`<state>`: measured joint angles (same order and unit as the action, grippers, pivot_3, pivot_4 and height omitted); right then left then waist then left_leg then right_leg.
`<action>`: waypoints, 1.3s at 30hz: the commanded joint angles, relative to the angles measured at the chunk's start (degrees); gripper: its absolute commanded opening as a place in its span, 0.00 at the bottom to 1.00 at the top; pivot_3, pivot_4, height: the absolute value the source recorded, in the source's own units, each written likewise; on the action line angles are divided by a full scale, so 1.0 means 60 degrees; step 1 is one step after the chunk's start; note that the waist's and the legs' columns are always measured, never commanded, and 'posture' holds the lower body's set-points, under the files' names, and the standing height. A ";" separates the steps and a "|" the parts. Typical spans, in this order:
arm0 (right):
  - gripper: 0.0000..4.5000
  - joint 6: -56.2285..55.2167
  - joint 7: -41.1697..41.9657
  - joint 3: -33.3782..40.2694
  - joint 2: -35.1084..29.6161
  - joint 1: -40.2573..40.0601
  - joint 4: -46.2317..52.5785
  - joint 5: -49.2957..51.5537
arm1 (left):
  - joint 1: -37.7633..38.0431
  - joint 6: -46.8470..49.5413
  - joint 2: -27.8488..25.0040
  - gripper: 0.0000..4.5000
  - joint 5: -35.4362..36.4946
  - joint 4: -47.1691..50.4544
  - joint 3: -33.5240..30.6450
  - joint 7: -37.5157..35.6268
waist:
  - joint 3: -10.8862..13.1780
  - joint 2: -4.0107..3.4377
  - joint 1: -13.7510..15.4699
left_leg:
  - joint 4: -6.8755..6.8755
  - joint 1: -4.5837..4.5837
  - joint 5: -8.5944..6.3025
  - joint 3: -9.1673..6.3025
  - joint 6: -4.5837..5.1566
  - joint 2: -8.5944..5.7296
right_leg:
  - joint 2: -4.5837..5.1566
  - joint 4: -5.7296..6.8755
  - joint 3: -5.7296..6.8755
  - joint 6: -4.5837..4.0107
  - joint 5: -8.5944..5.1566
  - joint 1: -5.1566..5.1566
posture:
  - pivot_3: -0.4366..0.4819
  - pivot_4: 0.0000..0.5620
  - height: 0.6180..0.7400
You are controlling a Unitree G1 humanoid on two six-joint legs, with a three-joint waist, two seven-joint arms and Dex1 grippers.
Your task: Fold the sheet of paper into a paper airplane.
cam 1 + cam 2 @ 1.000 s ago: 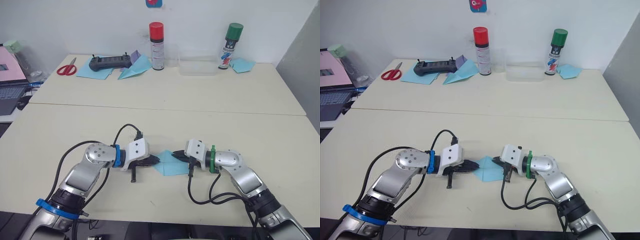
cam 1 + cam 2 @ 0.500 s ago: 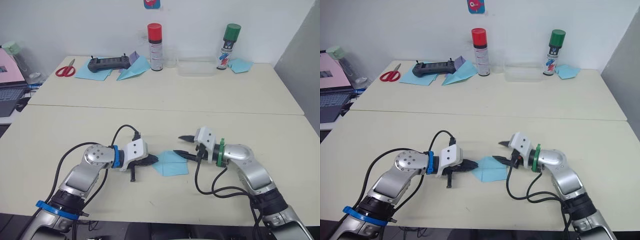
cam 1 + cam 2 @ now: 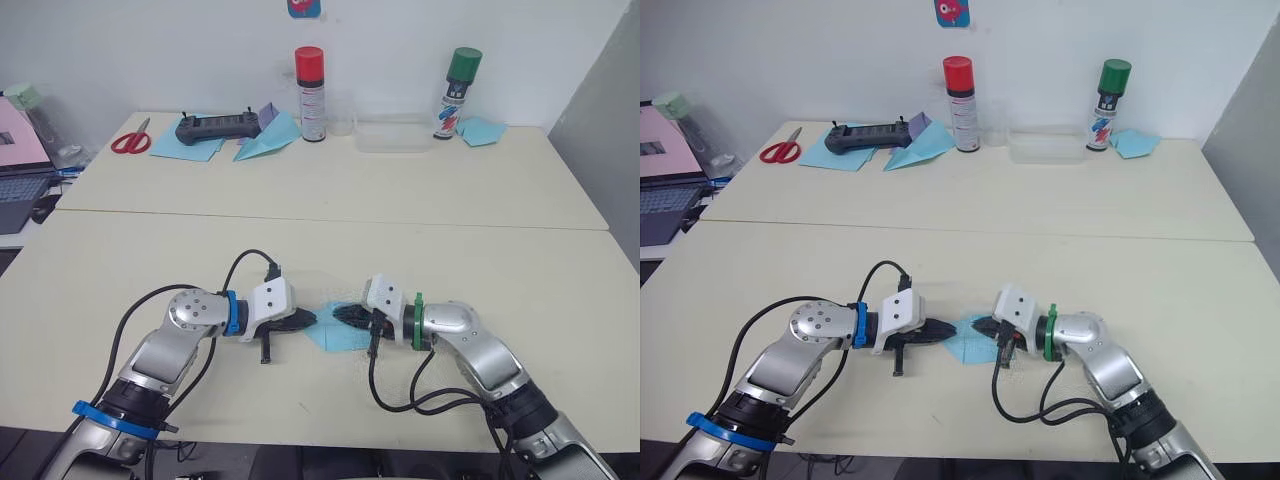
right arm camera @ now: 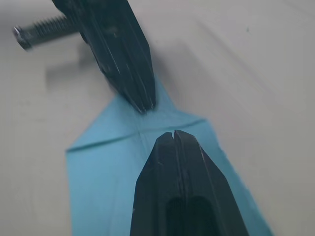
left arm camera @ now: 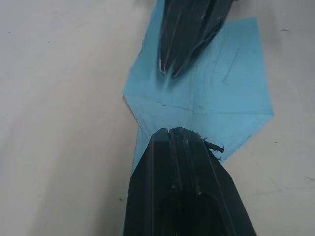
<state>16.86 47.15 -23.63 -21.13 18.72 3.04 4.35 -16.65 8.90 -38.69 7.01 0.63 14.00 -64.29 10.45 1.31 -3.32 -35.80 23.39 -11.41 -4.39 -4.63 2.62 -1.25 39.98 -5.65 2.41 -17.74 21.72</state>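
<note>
The desk (image 3: 120, 250) carries the sheet of paper (image 3: 345, 335) at its near centre, lying flat with its folded point toward the left. The left gripper (image 3: 303, 320), fingers closed together, pins that point. The right gripper (image 3: 343, 316), also closed with nothing held, presses on the sheet from the right, tip close to the left tip. To crease well, keep the left tip fixed as an anchor and draw the right tip firmly along the fold line without lifting, so the thin sheet cannot slide or buckle.
</note>
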 commanded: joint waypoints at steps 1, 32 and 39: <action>0.01 0.0055 -0.0024 0.0005 -0.0315 -0.0241 0.0125 -0.0308 | 0.0242 0.0161 -0.0151 0.00 -0.0337 -0.0350 0.0271 -0.0046 | -0.0005 0.0000 0.0001 | 0.0001 -0.0003 0.0000 0.0000 0.0000 0.0000 | 0.0000 0.0000 0.0000 0.0000 0.0000 -0.0002 | 0.48 0.27 1.00; 0.01 -0.0691 -0.0294 0.0404 -0.0781 -0.0716 0.0034 -0.0544 | -0.0128 0.0165 0.0239 0.00 -0.0069 -0.0264 0.0252 -0.0157 | -0.0025 0.0007 0.0067 | 0.0039 -0.0072 -0.0002 0.0026 -0.0002 -0.0017 | 0.0035 -0.0081 -0.0018 -0.0043 -0.0028 -0.0084 | 0.48 0.27 1.00; 0.01 -0.0567 -0.0080 0.0463 -0.0845 -0.0813 0.0164 -0.0368 | -0.0443 0.1005 0.0892 0.00 0.0661 0.0670 0.0036 0.0151 | -0.0020 0.0014 0.0078 | 0.0059 -0.0061 -0.0002 0.0024 -0.0002 -0.0016 | 0.0036 -0.0103 -0.0011 -0.0007 -0.0008 -0.0080 | 0.48 0.27 1.00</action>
<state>12.34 46.24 -21.01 -25.12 14.70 4.85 2.98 -18.26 14.51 -33.95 9.64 2.43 14.55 -64.19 10.33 1.40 -2.86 -35.41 23.02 -11.42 -4.24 -4.64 2.52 -1.03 39.34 -5.71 2.44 -17.74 21.24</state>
